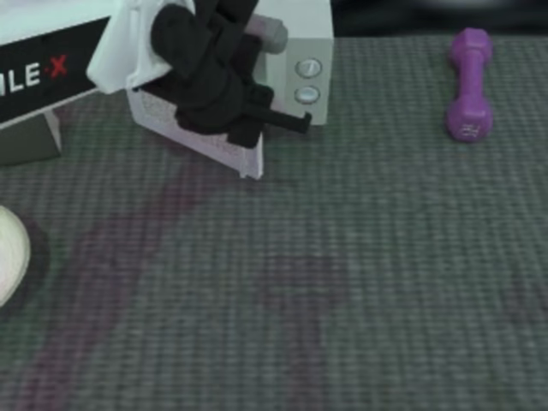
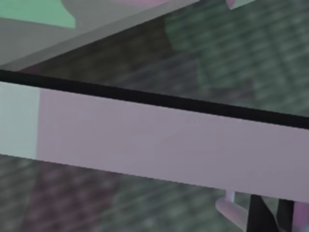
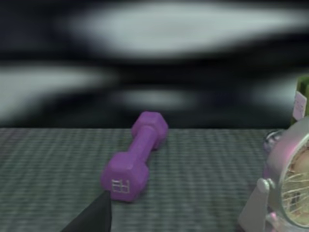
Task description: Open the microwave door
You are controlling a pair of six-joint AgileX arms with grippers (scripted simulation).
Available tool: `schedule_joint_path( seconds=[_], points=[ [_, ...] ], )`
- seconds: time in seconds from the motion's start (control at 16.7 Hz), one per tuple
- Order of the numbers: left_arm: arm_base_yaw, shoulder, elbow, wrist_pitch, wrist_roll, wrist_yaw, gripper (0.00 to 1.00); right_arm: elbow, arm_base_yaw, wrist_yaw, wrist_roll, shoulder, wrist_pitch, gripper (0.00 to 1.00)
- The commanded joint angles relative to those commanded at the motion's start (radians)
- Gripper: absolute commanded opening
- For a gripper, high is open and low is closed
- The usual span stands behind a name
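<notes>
Filling most of the left wrist view, closest of anything, is the thin flat white door panel of the small white boxy microwave, seen edge-on with a dark strip along one long side and a sliver of pale green interior beyond it. From above, the microwave stands at the far edge of the bench, left of the middle, and its door is swung out from the front at an angle, hinged on the left with its free end toward the near side. That angle reads as a door partly open, probably not fully.

Over the door hangs the left arm's black hand, its fingers pointing toward the two round silver knobs. It sits there, I judge, to hook or press the door's free edge and lever it round the hinge. Whether its fingers are spread or pinched I cannot tell; the arm's own bulk hides them.

A purple hexagonal dumbbell lies near the far right corner, well apart from the microwave and no part of the job. The right arm looks parked near it; only a dark finger tip shows in its wrist view, so its state is unclear too.

Writing: white letters "LE" and a red "X" on a black band on the left arm's white casing. The dumbbell's end face carries a small white mark, unreadable.
</notes>
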Motion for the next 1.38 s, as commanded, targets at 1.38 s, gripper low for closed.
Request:
schedule_joint_path(
  seconds=[1.38],
  points=[
    [0.04,-0.078,-0.1,0.026,0.136,0.079,0.0,0.0,0.0,0.0,0.0,0.0,0.0,1.0]
  ],
)
